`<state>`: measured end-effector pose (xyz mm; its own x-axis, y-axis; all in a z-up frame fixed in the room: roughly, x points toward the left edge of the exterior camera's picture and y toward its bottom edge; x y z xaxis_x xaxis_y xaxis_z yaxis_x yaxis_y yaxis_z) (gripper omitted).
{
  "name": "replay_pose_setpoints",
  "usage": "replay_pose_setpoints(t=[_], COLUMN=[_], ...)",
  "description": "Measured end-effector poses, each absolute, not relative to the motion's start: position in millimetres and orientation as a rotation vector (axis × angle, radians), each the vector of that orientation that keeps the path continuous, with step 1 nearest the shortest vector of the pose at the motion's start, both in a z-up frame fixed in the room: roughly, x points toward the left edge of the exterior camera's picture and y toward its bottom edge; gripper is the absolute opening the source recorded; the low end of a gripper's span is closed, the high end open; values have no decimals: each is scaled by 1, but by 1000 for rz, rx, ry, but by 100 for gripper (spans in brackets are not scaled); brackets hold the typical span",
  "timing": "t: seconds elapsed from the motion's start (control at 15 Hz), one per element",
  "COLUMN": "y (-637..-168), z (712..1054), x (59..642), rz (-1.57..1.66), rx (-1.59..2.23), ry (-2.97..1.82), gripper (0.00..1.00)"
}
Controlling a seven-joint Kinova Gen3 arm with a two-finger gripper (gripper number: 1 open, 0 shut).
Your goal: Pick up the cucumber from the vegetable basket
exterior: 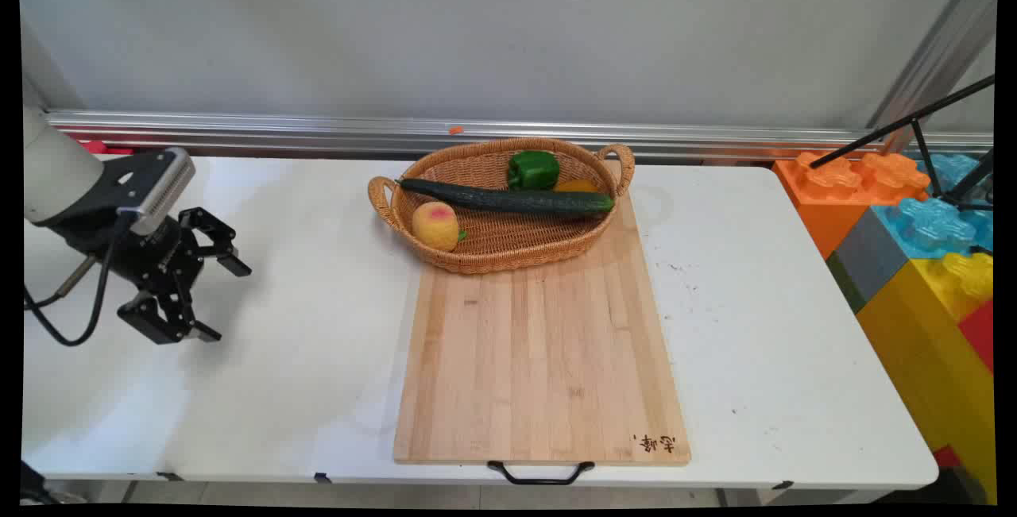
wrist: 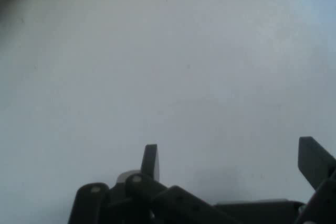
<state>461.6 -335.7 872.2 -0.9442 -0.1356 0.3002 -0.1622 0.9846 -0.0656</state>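
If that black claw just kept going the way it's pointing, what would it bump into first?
Probably the bare white table: the open black two-finger gripper tilts down and rightward, and the hand view shows only tabletop ahead. Depth is uncertain.

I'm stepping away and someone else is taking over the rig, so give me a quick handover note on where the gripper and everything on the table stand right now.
Gripper: open, holding nothing, over bare table at its left side, well apart from the board and basket.
Wicker basket: sits on the far end of the wooden cutting board.
In the basket: a cucumber lying across it, a green pepper behind it, a peach at the left, and an orange item mostly hidden by the cucumber.
Done and left: nothing on the board besides the basket; nothing gripped.
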Motion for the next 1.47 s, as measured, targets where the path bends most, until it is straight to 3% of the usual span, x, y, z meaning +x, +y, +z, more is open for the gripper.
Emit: replay_pose_setpoints(t=[0.53, 1.0, 1.47], y=[-358, -439, -509], z=[887, 909, 889], x=[404, 313, 255], rz=[290, 481, 564], rx=[317, 273, 220], ry=[-2697, -2613, -2595], gripper=[100, 100, 100])
